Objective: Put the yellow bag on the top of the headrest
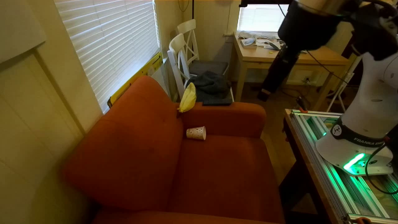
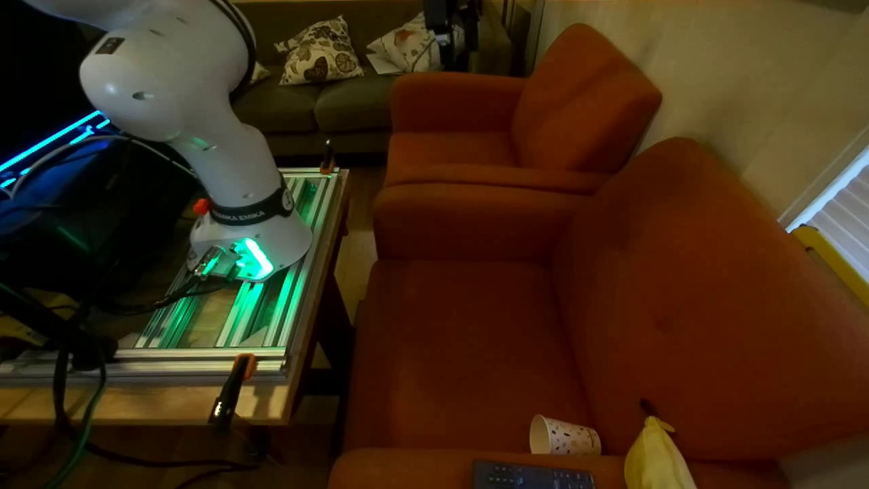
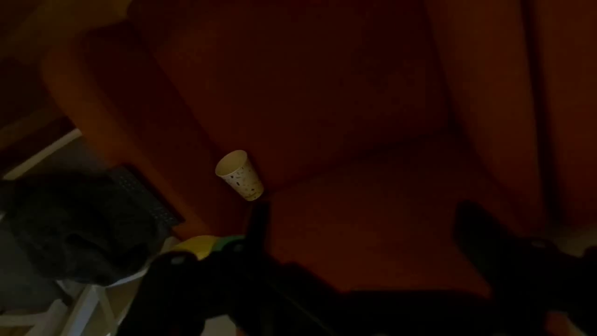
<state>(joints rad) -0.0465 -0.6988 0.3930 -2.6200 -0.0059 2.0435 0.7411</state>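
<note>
While spread wide, hand [image 3: 363, 211] across open air from yellow bag [image 1: 188, 99] by headrest [image 1: 133, 140] edge.

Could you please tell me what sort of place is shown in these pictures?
Probably a home living room: there is an olive sofa with patterned cushions, white window blinds, and a wooden table near white chairs.

The yellow bag [image 1: 188, 99], pale, soft-looking and elongated, lies aslant at the rear corner of the armrest [image 1: 228, 119], its pinched end pointing to the side edge of the headrest [image 1: 133, 137]; whether they touch cannot be told. The headrest, broad, padded and rust-orange, leans rearward above the back edge of the seat [image 1: 224, 174], its top edge rounded.
</note>
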